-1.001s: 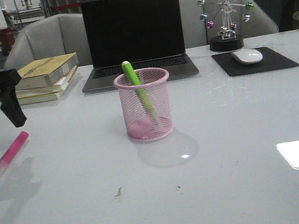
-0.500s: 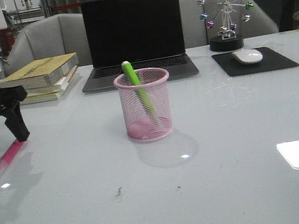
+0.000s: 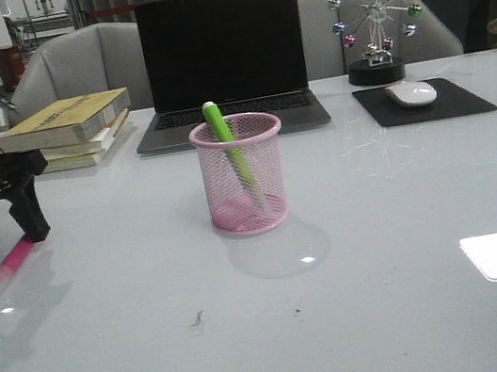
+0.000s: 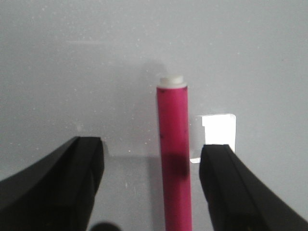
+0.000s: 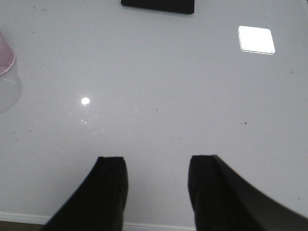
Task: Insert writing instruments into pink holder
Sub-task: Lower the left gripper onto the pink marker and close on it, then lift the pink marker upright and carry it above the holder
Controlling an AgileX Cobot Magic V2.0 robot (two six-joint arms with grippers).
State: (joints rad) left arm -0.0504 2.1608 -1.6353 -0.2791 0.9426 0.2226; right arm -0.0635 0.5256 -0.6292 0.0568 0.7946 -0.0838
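White counter is wide and bare toward its right side. On it, near the left edge, the pink marker lies flat, its long axis slanting from the near-left to the far-right. The left hand stands over it with fingers apart, one on each side, not touching. The green marker leans inside the pink holder at the center. The right hand is also spread apart

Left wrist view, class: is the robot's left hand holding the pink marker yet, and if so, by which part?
Nothing is held. The left hand is open, its fingers on either side of the pink marker with gaps showing; the marker lies on the table.
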